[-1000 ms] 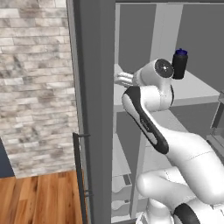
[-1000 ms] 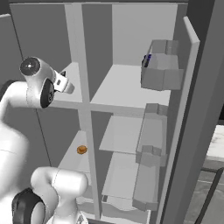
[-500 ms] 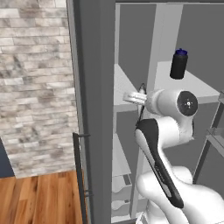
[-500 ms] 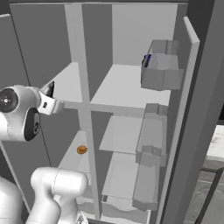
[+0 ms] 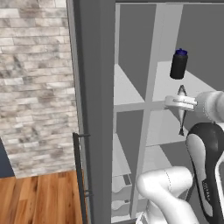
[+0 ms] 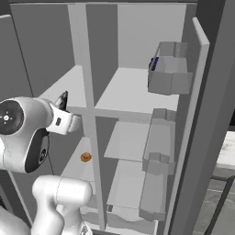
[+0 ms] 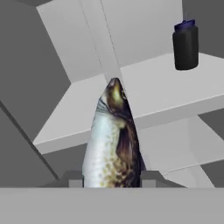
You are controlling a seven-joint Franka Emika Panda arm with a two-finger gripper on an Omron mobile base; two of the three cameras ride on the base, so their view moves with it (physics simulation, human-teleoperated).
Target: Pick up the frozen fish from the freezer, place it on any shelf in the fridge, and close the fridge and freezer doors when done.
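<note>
Two base views flank the fridge (image 6: 133, 92); hand view looks in close.

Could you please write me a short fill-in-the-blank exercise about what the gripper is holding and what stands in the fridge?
1. The gripper is shut on the frozen ____.
2. The dark bottle on the fridge shelf has a ____ cap.
3. The bottle stands ____ on that shelf.
4. A small orange thing lies on a lower shelf of the ____.

Missing words: fish; blue; upright; freezer
</note>
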